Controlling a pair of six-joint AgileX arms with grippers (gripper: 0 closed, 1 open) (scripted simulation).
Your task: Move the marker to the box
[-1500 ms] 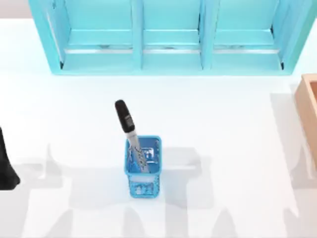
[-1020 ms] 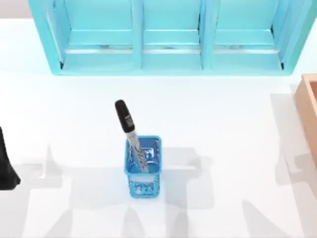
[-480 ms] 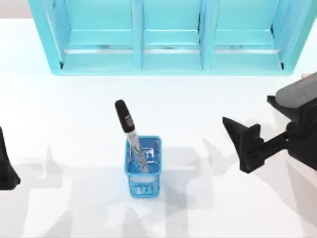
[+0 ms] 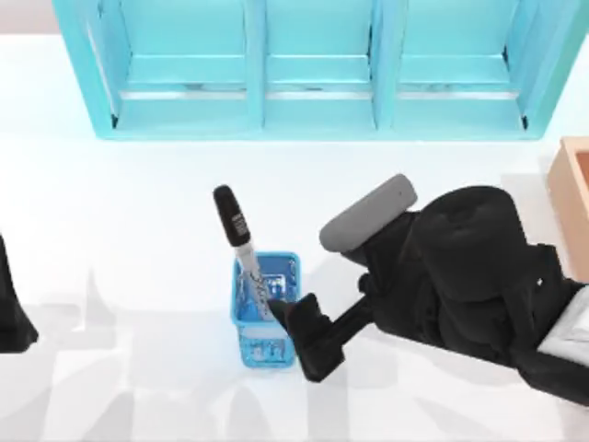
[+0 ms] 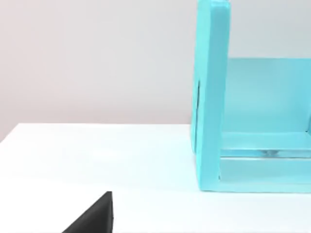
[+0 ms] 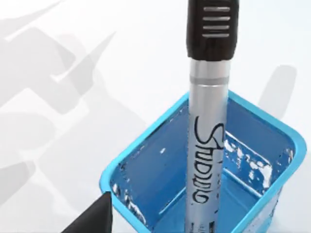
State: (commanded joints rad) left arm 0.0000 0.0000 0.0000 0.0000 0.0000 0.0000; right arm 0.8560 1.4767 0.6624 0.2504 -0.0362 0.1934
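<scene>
Early stage, nothing yet moved. The marker [image 4: 241,255] stands tilted in the blue mesh cup [image 4: 266,310], black cap uppermost, ungripped. My right gripper [image 4: 296,324] sits just beside the cup's right wall, close to the barrel; I cannot tell how far its fingers are apart. The box [image 4: 572,204] lies well apart at the table's right edge. Grasping, lifting and carrying all remain. My left arm [image 4: 13,304] is parked at the left edge

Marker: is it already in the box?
No, the marker stands tilted in the blue cup, apart from the box.
</scene>
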